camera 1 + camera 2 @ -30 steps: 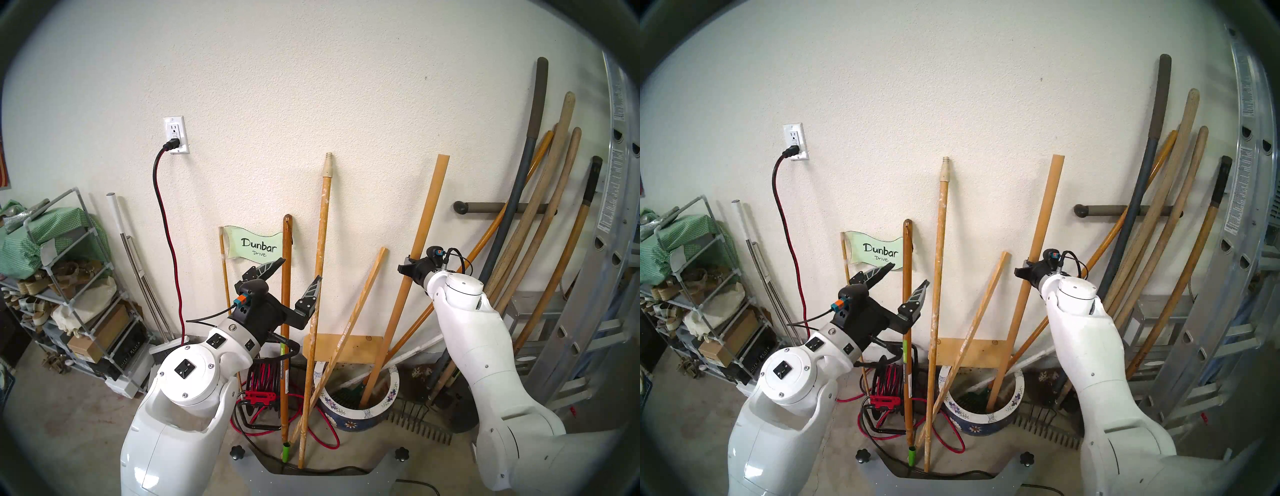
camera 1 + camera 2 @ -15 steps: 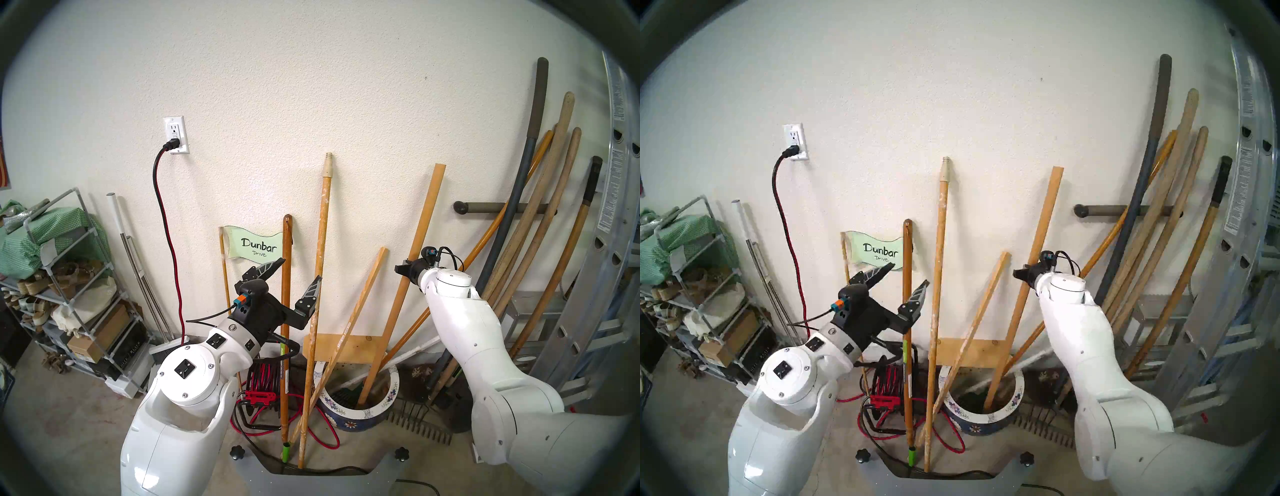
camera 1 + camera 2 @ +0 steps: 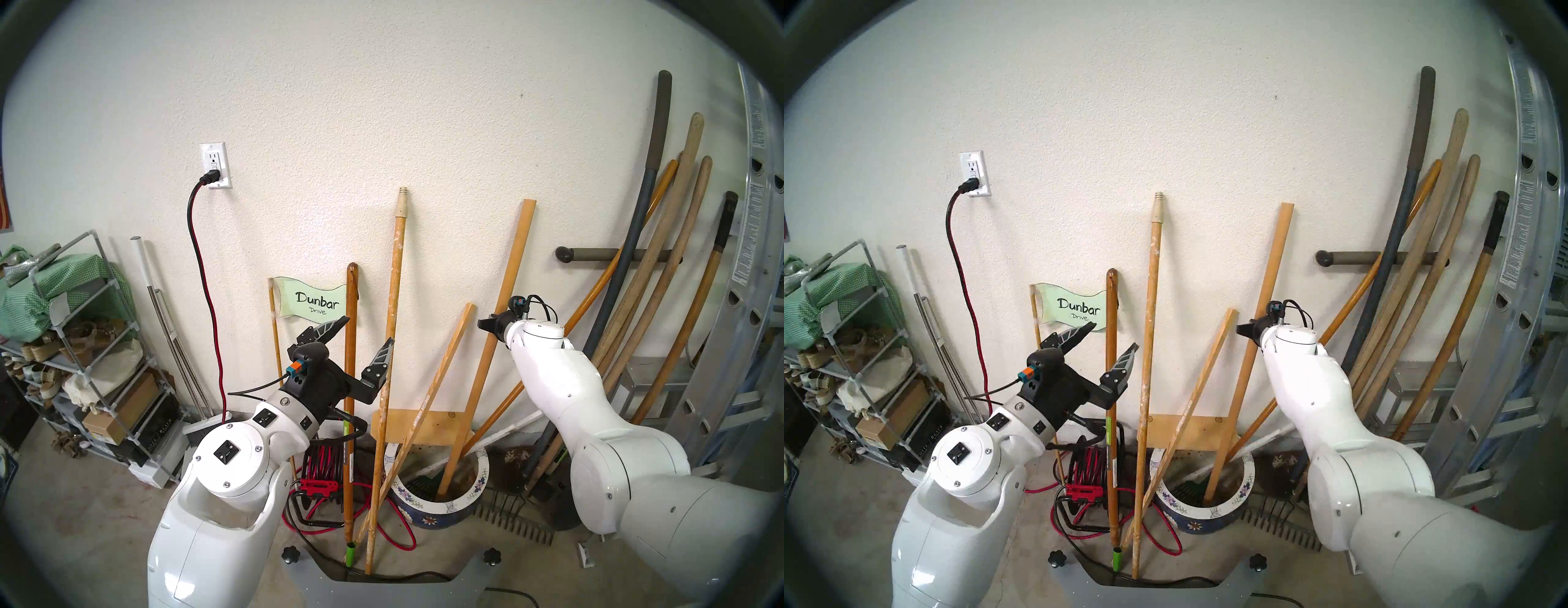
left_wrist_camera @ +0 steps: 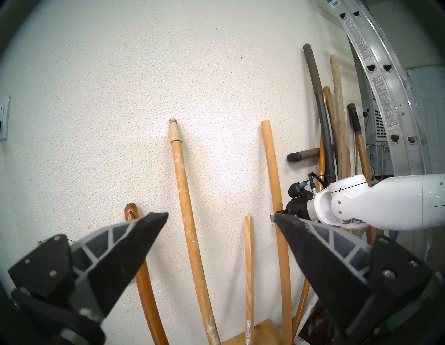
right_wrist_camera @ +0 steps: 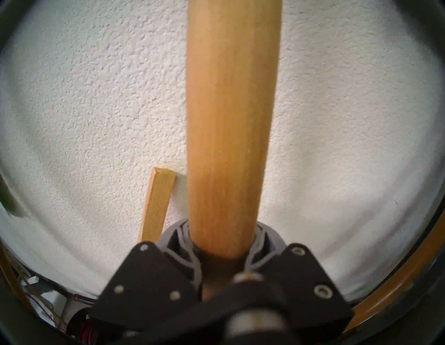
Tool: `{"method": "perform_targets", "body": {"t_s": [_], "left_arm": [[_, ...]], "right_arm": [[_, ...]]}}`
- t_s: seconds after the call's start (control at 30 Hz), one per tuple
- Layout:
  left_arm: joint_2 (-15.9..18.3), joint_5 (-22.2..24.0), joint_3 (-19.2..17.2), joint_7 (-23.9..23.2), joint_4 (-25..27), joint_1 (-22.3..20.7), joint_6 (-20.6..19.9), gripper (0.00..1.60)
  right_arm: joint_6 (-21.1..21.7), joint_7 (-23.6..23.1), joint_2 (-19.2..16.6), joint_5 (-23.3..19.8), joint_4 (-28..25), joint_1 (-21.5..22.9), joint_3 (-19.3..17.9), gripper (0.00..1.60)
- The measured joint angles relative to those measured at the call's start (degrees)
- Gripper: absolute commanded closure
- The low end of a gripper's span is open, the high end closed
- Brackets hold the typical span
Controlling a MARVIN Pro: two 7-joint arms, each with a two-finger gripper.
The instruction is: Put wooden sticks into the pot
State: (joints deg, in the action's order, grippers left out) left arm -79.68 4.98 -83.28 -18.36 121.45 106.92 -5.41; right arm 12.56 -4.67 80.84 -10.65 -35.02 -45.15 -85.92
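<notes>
My right gripper (image 3: 492, 325) is shut on the thick yellow-tan dowel (image 3: 509, 280) at mid-length; the right wrist view shows the fingers (image 5: 178, 238) clamped around the dowel (image 5: 231, 120). The dowel's lower end stands inside the blue flowered pot (image 3: 424, 505), and its top leans at the wall. The paint-flecked handle (image 3: 392, 297) with a cream threaded tip stands on the floor left of the pot, leaning on the wall. My left gripper (image 3: 369, 329) is open and empty, just left of that handle (image 4: 183, 188).
A thin square strip (image 3: 449, 365) slants across the pot's left rim. A brown handle (image 3: 350, 382) and red cord reel (image 3: 324, 467) stand left of the pot. Long tool handles (image 3: 662, 263), a ladder (image 3: 746, 263), a floor rake (image 3: 517, 526) fill the right; a shelf rack (image 3: 85, 339) stands left.
My right gripper has moved left with the dowel, and the dowel's top has swung left and a little lower along the wall. The left arm has not moved.
</notes>
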Motion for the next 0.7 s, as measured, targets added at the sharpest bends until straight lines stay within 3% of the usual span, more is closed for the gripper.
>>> {"method": "perform_targets", "body": {"t_s": [0.27, 0.3, 0.33, 0.37, 0.47, 0.53, 0.7], "left_arm": [[0.00, 0.00, 0.00, 0.00, 0.00, 0.00, 0.00, 0.00], [0.00, 0.00, 0.00, 0.00, 0.00, 0.00, 0.00, 0.00], [0.00, 0.00, 0.00, 0.00, 0.00, 0.00, 0.00, 0.00], [0.00, 0.00, 0.00, 0.00, 0.00, 0.00, 0.00, 0.00], [0.00, 0.00, 0.00, 0.00, 0.00, 0.00, 0.00, 0.00], [0.00, 0.00, 0.00, 0.00, 0.00, 0.00, 0.00, 0.00], [0.00, 0.00, 0.00, 0.00, 0.00, 0.01, 0.00, 0.00]], "right_arm": [[-2.41, -0.85, 0.50, 0.84, 6.70, 3.85, 0.49, 1.60], [-2.86, -1.13, 0.61, 0.99, 7.79, 4.49, 0.57, 1.49], [-3.01, -1.22, 0.66, 1.05, 8.16, 4.71, 0.61, 1.49], [-3.17, -1.30, 0.70, 1.10, 8.53, 4.92, 0.65, 1.29], [-4.07, -1.55, 0.97, 1.48, 10.57, 6.10, 0.84, 1.24], [-4.72, -1.56, 1.12, 1.77, 11.90, 6.83, 0.93, 0.99], [-5.94, -1.43, 1.33, 2.29, 14.03, 7.95, 1.08, 0.92]]}}
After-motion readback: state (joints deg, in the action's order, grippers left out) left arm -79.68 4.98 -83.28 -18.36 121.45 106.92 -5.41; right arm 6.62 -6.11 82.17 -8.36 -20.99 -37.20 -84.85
